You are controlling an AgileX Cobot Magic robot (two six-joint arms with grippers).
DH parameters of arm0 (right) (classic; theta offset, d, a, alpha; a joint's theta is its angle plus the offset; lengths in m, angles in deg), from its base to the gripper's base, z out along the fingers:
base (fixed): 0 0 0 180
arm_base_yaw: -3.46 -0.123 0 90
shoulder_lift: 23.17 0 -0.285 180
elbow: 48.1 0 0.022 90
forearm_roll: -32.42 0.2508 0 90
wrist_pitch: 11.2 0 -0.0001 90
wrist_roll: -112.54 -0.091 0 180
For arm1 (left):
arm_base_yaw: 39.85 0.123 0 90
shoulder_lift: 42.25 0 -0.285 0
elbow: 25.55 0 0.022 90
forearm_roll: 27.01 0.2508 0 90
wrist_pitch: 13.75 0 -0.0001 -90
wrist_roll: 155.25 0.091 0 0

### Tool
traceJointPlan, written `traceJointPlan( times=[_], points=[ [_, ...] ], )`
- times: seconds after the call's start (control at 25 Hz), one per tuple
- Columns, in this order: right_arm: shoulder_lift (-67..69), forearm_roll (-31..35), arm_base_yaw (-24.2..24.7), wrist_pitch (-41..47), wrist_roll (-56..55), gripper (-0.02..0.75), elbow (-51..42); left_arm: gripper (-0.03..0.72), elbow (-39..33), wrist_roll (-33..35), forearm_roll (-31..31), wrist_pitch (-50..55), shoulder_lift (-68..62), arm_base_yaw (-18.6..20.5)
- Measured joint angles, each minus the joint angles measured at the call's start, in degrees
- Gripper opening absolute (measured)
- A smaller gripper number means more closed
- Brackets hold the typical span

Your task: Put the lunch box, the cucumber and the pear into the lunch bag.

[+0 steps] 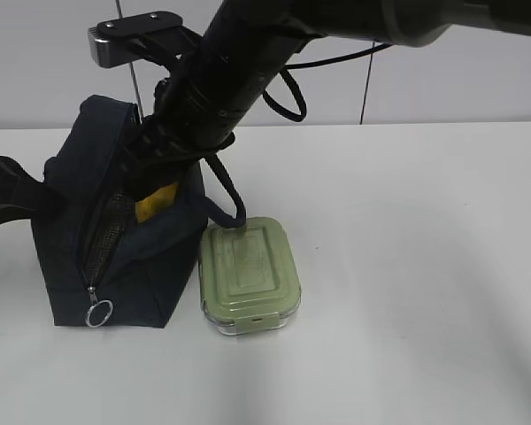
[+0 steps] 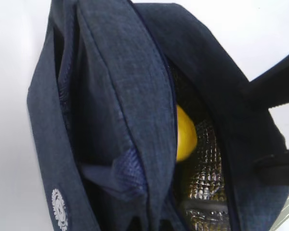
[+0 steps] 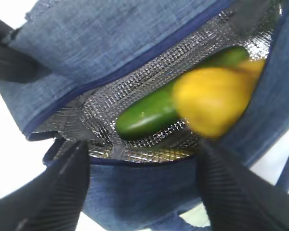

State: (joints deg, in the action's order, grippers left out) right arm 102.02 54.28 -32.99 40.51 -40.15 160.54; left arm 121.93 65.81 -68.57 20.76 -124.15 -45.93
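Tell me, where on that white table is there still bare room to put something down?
The table lies bare to the right of the lunch box, and along the front edge below it. It is crowded at the left, where the lunch bag stands touching the lunch box, with the right end effector over the bag's mouth.

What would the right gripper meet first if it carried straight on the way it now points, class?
Probably the pear. The right gripper is open and aimed into the mouth of the lunch bag, where the blurred pear sits nearest, over the cucumber. Depth is unclear, so the cucumber or the silver lining could come first.
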Motion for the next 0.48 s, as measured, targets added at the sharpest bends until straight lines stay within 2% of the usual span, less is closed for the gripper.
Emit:
traceJointPlan(
  times=[0.24,0.48],
  points=[
    [-1.75,0.14,1.15,0.80,-3.88,0.553,0.00,0.002,0.00,0.00,0.00,0.00,0.00,0.00],
    [-2.90,0.39,7.97,6.34,-8.13,0.554,-0.24,0.002,0.00,0.00,0.00,-0.06,0.00,0.00]
  ],
)
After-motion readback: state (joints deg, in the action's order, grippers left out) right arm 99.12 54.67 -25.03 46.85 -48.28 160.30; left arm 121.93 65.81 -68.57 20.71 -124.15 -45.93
